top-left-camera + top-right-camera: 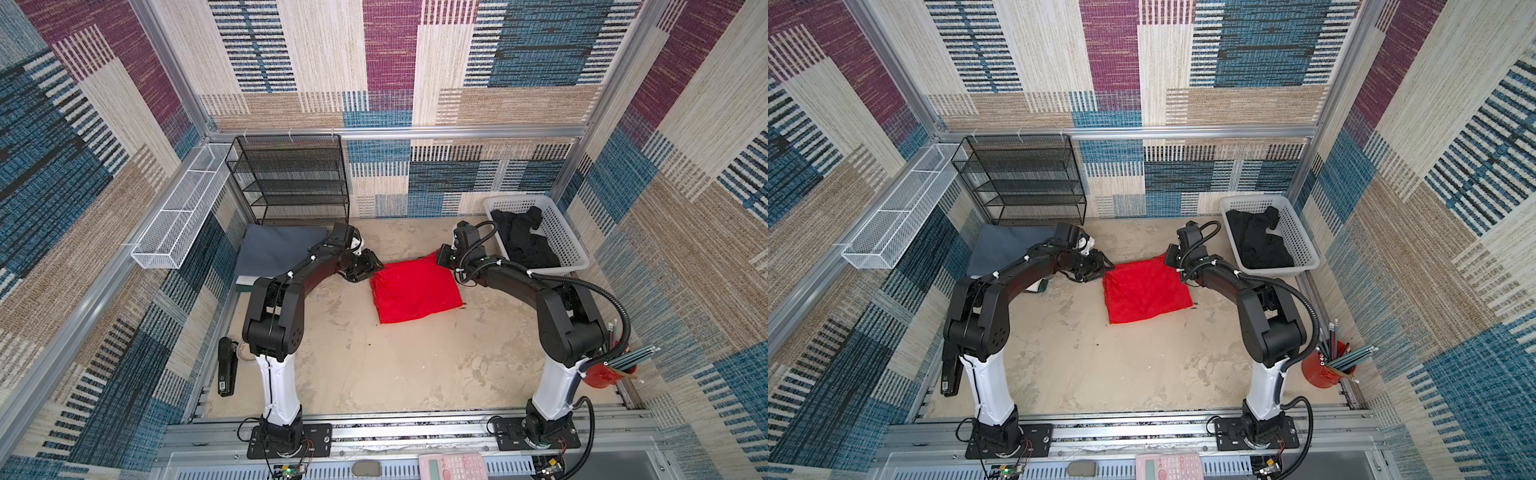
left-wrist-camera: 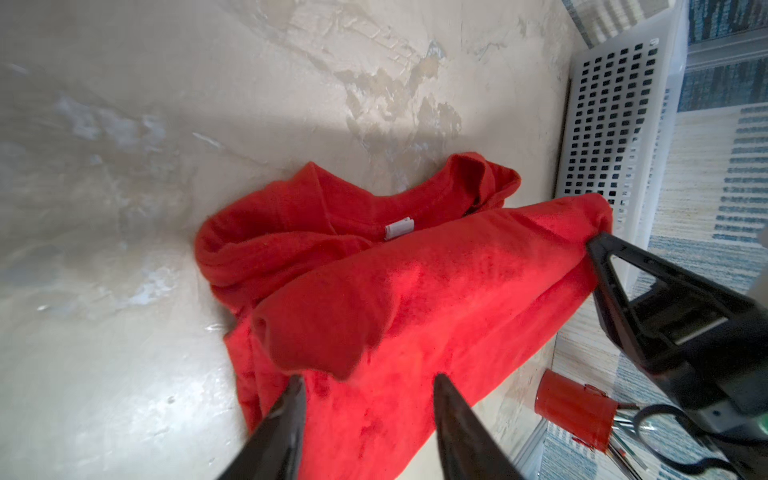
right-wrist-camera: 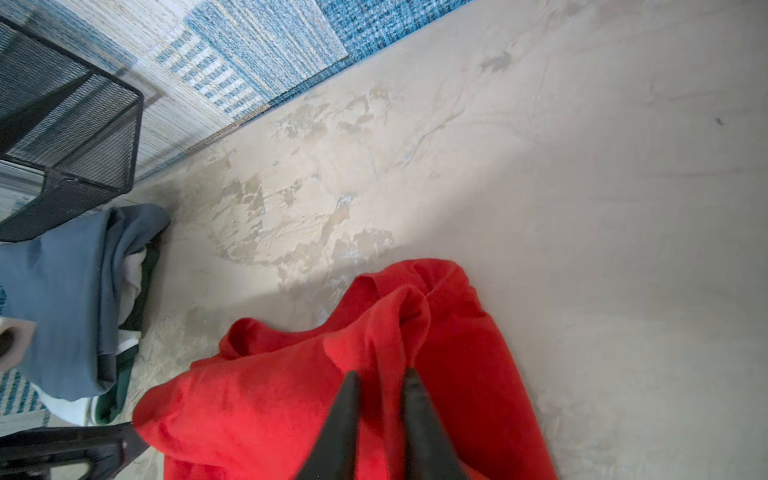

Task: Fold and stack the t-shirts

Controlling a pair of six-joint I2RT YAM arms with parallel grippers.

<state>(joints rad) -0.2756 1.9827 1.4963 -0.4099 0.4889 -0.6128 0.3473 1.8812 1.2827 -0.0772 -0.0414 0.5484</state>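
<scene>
At tabletop [image 1: 374,365] centre, my left end effector [image 2: 368,382] is hanging spread wide beside the folded red t-shirt [image 1: 415,291]. My right end effector [image 3: 382,376] is narrowly straddling a red ridge, and I cannot tell whether it is gripping. I am judging two jobs left: moving it onto the grey-topped stack [image 1: 278,249] at ten o'clock, and folding the black t-shirt [image 1: 523,241] lying crumpled in the basket [image 1: 565,232] at two o'clock.

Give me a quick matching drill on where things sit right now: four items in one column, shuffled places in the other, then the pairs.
Items
1. red t-shirt
2. black t-shirt
3. grey t-shirt
4. pencils

Places
A. standing in the red cup
B. folded on the middle of the table
C. crumpled in the white basket
D. lying flat beside the black mesh shelf

Pairs: 1-B, 2-C, 3-D, 4-A
</scene>
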